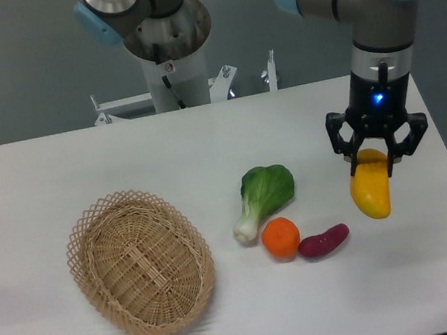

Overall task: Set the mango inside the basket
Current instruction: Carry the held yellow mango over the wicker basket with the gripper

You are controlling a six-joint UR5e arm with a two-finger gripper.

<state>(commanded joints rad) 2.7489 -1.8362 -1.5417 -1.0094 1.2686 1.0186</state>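
The mango [371,190], far right of the basket [140,263] and just right of the sweet potato [324,242], hangs above the tabletop [82,171], its upper end clamped in the pincer [380,161].

The white counter [122,157] carried four things — a wicker basket [141,263] at the left, and right of it a bok choy [264,198], an orange [281,238] and a purple sweet potato [324,242], the last two touching, the bok choy's stalk end close beside the orange.
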